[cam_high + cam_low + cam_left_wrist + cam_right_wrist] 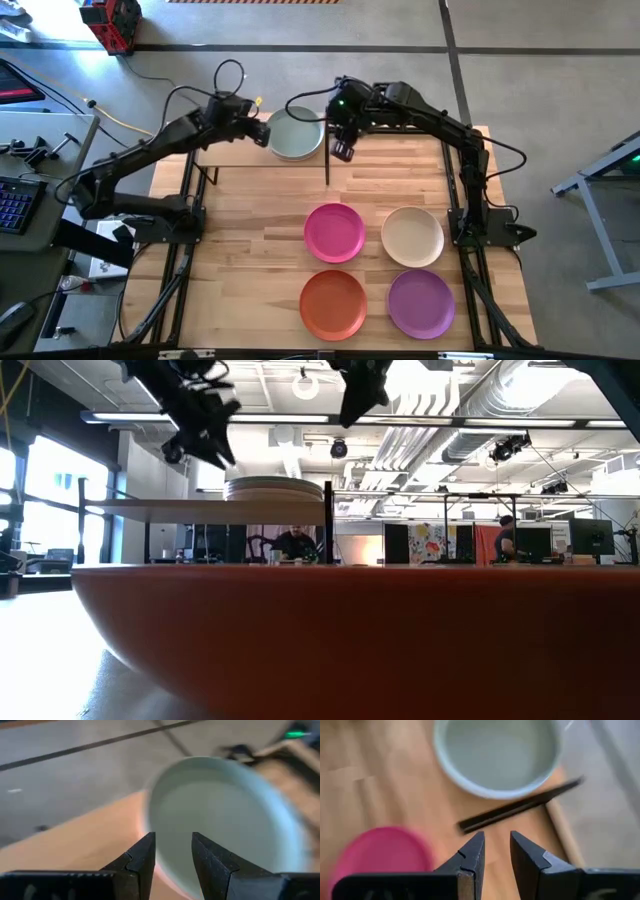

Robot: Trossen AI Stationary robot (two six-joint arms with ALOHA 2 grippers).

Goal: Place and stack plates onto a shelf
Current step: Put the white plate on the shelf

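A stack of plates topped by the pale green plate (297,135) (272,488) rests on the right end of the shelf (225,152) (190,510). The pinkish rim of a plate underneath shows. The magenta (334,232), cream (412,236), orange (333,303) and purple (421,303) plates lie flat on the table. My left gripper (258,127) (173,847) hovers open just left of the stack, above the shelf. My right gripper (342,151) (497,847) hangs open just right of the shelf's end, above the table, holding nothing.
The shelf's black frame leg (327,165) (520,807) stands close beside my right gripper. The orange plate (350,630) fills the foreground of the low view. Bare shelf board lies left of the stack (85,845). Bare tabletop spreads left of the magenta and orange plates (240,250).
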